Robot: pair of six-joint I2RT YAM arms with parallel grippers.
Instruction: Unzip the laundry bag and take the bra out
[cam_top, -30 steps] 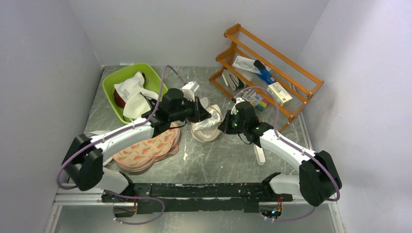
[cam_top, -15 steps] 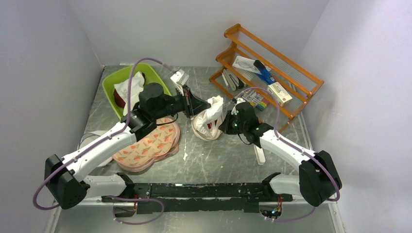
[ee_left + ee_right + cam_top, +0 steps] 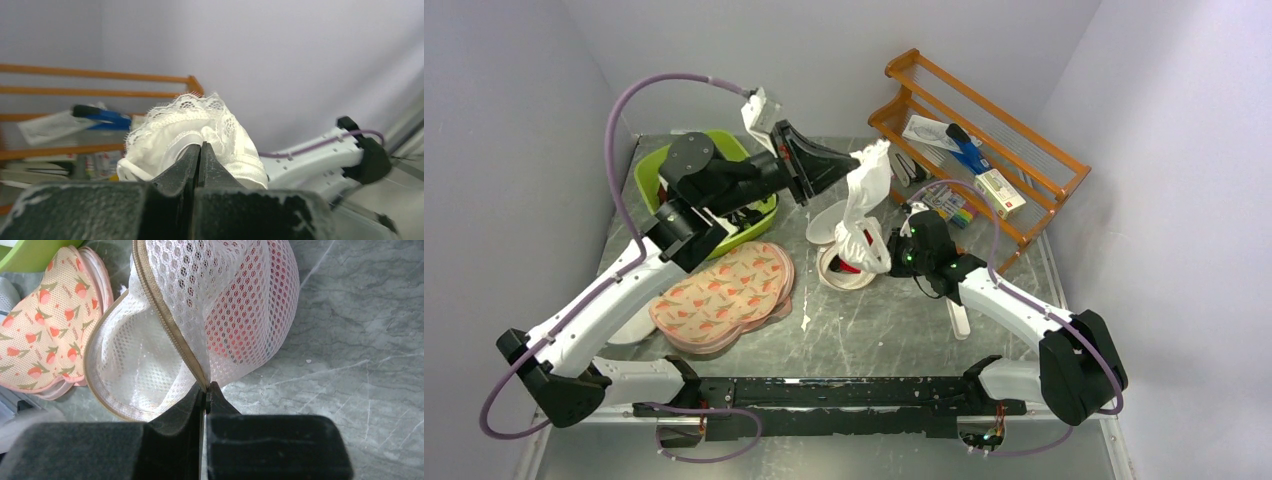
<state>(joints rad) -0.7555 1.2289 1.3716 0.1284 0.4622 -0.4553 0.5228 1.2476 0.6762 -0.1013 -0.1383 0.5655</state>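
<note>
The laundry bag [image 3: 832, 274] lies unzipped at mid table, its white mesh lid folded back [image 3: 240, 295]. My right gripper [image 3: 890, 250] is shut on the bag's zipper rim [image 3: 206, 387]. The red bra [image 3: 235, 335] shows through the mesh inside the bag; a red bit also shows in the top view [image 3: 851, 266]. My left gripper [image 3: 856, 160] is raised high above the bag and shut [image 3: 201, 146] on a white lacy garment [image 3: 225, 130], which hangs stretched from the jaws down into the bag [image 3: 864, 200].
A green basin [image 3: 652, 170] with cloths stands at the back left, under the left arm. Peach fruit-printed pads [image 3: 724, 295] lie left of the bag. An orange rack [image 3: 984, 130] with small items stands at the back right. A white strip [image 3: 957, 318] lies by the right arm.
My left gripper has risen, drawing the white garment up out of the bag. The right gripper has stayed on the bag's rim.
</note>
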